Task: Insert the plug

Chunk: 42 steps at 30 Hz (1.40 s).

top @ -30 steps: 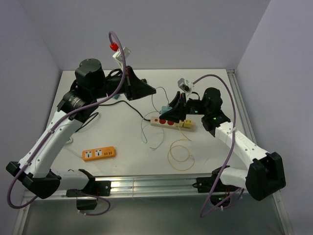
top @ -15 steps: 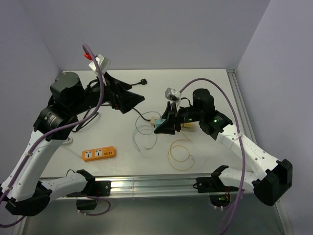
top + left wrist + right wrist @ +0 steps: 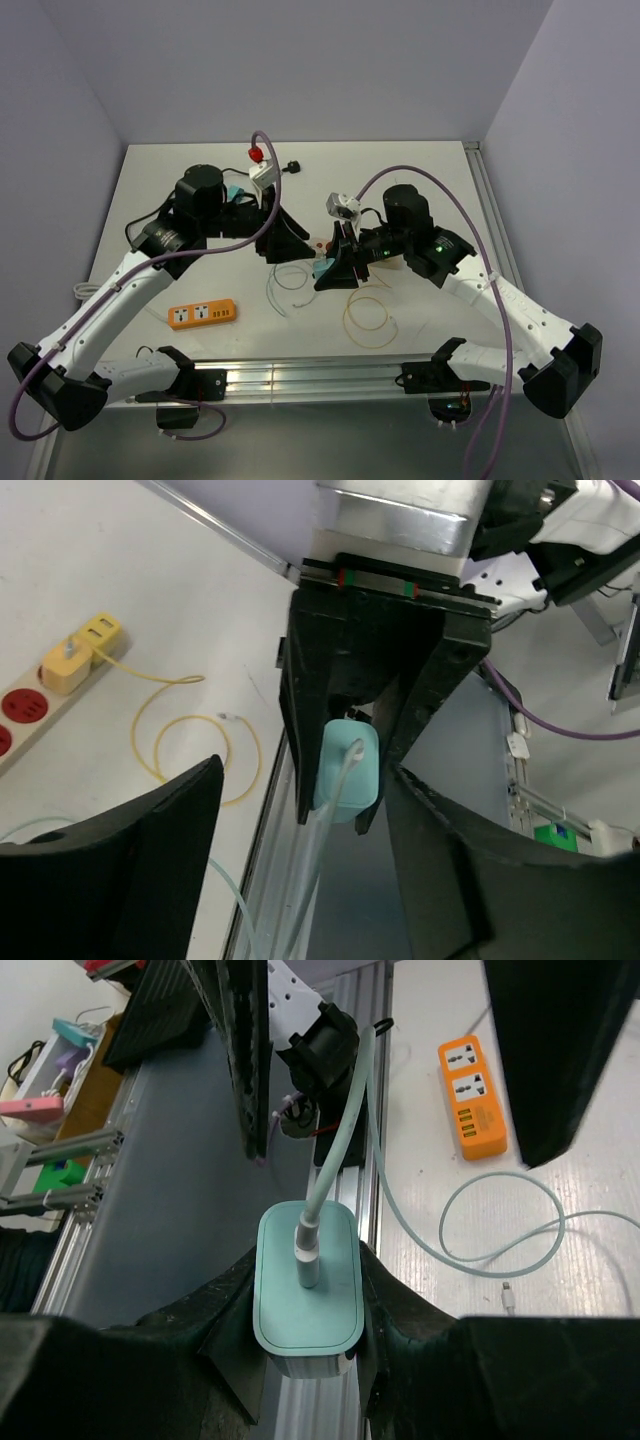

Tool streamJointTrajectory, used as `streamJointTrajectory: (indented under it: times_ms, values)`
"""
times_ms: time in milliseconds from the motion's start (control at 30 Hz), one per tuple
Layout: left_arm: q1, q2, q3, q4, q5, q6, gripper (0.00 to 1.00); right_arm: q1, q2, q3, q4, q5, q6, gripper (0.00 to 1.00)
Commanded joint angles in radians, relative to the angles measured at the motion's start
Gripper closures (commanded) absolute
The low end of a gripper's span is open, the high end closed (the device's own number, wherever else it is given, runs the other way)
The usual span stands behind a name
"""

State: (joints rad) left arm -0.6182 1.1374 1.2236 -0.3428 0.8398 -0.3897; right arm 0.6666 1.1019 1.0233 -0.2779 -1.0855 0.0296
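Note:
A teal plug (image 3: 308,1290) with a pale cable (image 3: 345,1120) coming out of its back sits between the pads of my right gripper (image 3: 308,1305), which is shut on it. From above, the plug (image 3: 325,266) hangs over the table's middle. My left gripper (image 3: 283,243) faces it from the left, jaws wide open and empty. In the left wrist view the plug (image 3: 347,770) shows just beyond my left gripper (image 3: 300,880), clamped by the right arm's black fingers (image 3: 310,700). The cream power strip (image 3: 35,690) lies behind, mostly hidden from above.
A yellow plug (image 3: 85,648) is in the cream strip, its yellow cable (image 3: 367,313) looped on the table. An orange power strip (image 3: 202,313) lies front left. The pale cable (image 3: 290,280) coils below the grippers. A black plug (image 3: 292,167) rests at the back.
My left arm swung down from the back left toward the right gripper and its jaws opened. The right gripper carried the teal plug away from the cream strip, leftward and nearer.

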Motion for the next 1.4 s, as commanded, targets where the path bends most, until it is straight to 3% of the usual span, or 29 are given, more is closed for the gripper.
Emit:
streamJointTrajectory:
  times_ms: [0, 133, 233, 267, 333, 433, 533, 667, 867, 1067, 1167, 1300, 1367]
  values:
    - [-0.032, -0.001, 0.013, 0.067, 0.072, -0.003, 0.31, 0.010, -0.036, 0.052, 0.019, 0.019, 0.010, 1.00]
    - [-0.069, 0.004, -0.013, 0.102, 0.068, -0.024, 0.50, 0.011, -0.040, 0.049, 0.039, 0.045, 0.038, 1.00]
    - [-0.089, 0.001, -0.021, 0.119, 0.068, -0.044, 0.81, 0.011, -0.046, 0.044, 0.058, 0.111, 0.065, 1.00]
    - [-0.092, -0.001, -0.015, 0.117, 0.062, -0.047, 1.00, 0.011, -0.047, 0.044, 0.063, 0.125, 0.072, 0.98]
    - [-0.097, -0.002, -0.001, 0.090, 0.013, -0.058, 1.00, 0.011, -0.045, 0.041, 0.068, 0.160, 0.089, 0.77]
    - [-0.097, -0.004, 0.042, 0.065, -0.080, -0.075, 1.00, 0.011, -0.056, 0.008, 0.100, 0.162, 0.098, 0.55]
    - [-0.097, -0.010, 0.062, 0.097, -0.081, -0.106, 1.00, 0.010, -0.080, -0.041, 0.150, 0.165, 0.108, 0.49]
    - [-0.097, -0.021, 0.071, 0.134, -0.064, -0.132, 1.00, -0.001, -0.105, -0.104, 0.230, 0.115, 0.133, 0.48]
    - [-0.097, -0.033, 0.068, 0.153, -0.034, -0.152, 1.00, -0.039, -0.125, -0.173, 0.419, 0.059, 0.220, 0.50]
    - [-0.097, -0.048, 0.059, 0.143, -0.019, -0.138, 1.00, -0.074, -0.160, -0.196, 0.473, 0.058, 0.246, 0.53]
    - [-0.097, -0.050, 0.047, 0.149, -0.008, -0.140, 1.00, -0.087, -0.159, -0.189, 0.480, 0.047, 0.251, 0.66]
    - [-0.097, -0.050, 0.034, 0.149, 0.008, -0.126, 1.00, -0.090, -0.148, -0.180, 0.476, 0.038, 0.251, 1.00]
    - [-0.097, -0.050, 0.031, 0.131, 0.004, -0.115, 1.00, -0.090, -0.146, -0.178, 0.474, 0.024, 0.250, 1.00]
